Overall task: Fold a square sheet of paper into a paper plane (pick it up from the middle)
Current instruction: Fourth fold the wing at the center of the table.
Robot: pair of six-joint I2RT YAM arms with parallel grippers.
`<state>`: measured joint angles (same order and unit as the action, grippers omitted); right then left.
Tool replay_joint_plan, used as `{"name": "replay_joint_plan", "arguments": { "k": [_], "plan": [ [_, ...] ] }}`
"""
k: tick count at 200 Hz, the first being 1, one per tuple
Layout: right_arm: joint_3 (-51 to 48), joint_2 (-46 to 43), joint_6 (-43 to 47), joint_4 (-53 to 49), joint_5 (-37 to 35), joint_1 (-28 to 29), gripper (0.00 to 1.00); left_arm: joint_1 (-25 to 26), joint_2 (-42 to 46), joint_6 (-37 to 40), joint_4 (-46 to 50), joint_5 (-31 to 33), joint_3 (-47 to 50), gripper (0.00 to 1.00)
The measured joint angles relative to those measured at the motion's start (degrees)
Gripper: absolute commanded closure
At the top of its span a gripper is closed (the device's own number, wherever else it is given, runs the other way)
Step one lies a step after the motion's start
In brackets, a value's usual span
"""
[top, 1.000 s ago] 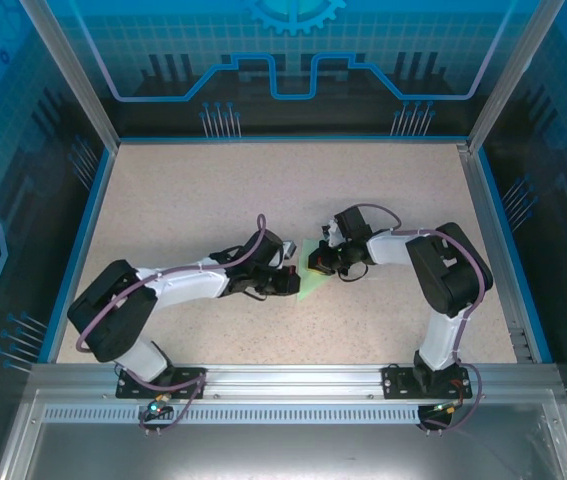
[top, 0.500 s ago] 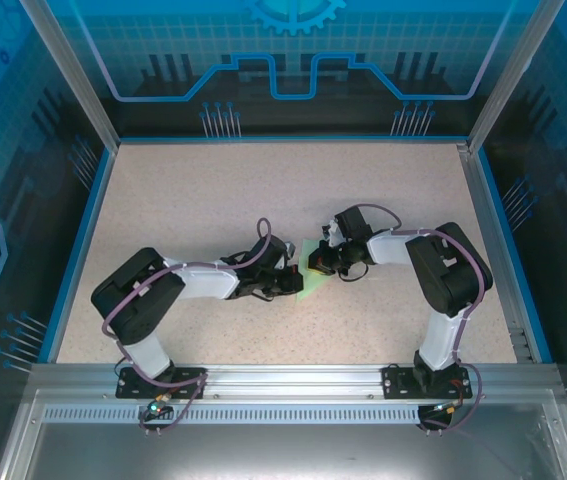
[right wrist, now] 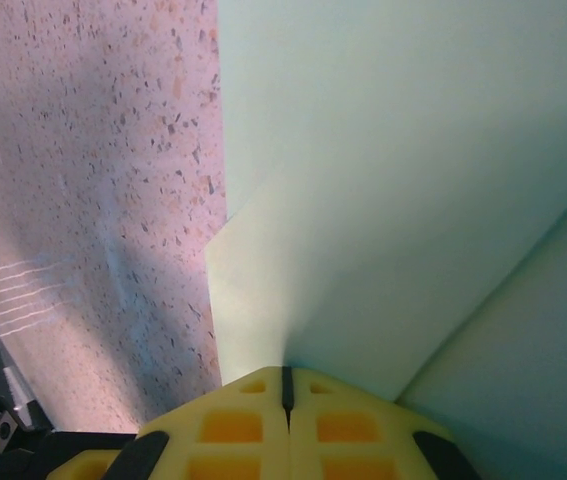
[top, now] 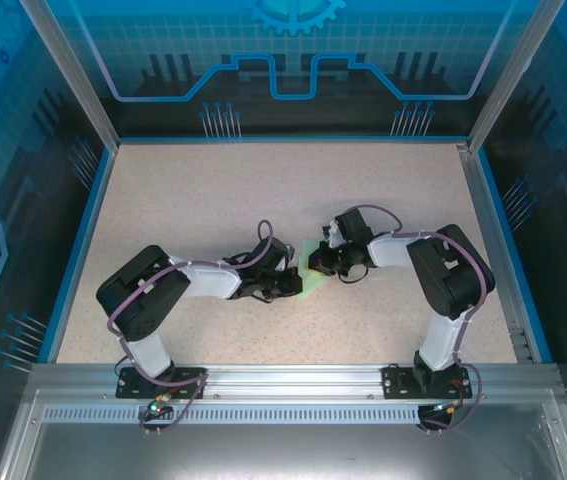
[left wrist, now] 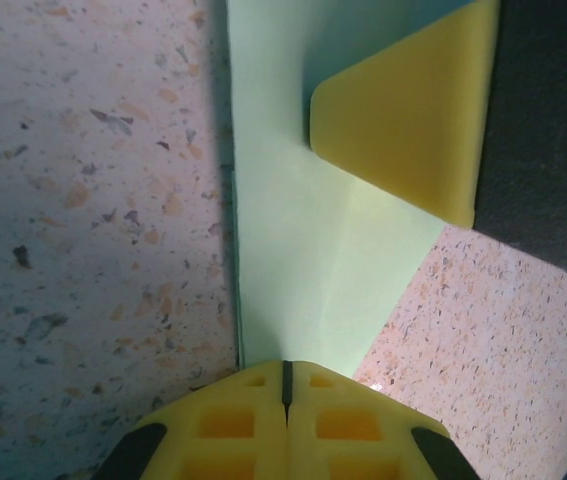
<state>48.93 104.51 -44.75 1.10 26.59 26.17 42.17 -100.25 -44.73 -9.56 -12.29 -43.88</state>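
Since a second ago my left arm (top: 203, 278) has drawn its elbow in toward the centre – the right arm (top: 433, 262) has barely shifted. I count one pale green sheet of paper (top: 307, 289), part-folded, lying mid-surface (top: 213, 190), and two tools – left tool (left wrist: 285, 368) and right tool (right wrist: 285, 372) – each with jaws together, tips resting on the sheet

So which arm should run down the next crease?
Right, probably. The left hand, shut, sits at the near tip of the paper with its straight edge running ahead, pinning it, while the right hand presses the far part.
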Motion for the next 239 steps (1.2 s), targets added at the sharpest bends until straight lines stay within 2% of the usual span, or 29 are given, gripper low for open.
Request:
{"name": "replay_joint_plan", "arguments": {
  "k": [56,169,239],
  "plan": [
    [-5.3,-5.0,-1.4,0.0,-2.6,1.7,1.0,0.0,0.0,0.0,0.0,-0.1,0.0,1.0],
    [-5.3,-4.7,-2.1,0.2,1.2,4.2,1.0,0.0,-0.1,0.0,0.0,-0.2,0.0,1.0],
    [-4.0,-3.2,-1.5,-2.1,0.9,4.1,1.0,0.0,-0.1,0.0,0.1,-0.1,0.0,1.0]
  ]
}}
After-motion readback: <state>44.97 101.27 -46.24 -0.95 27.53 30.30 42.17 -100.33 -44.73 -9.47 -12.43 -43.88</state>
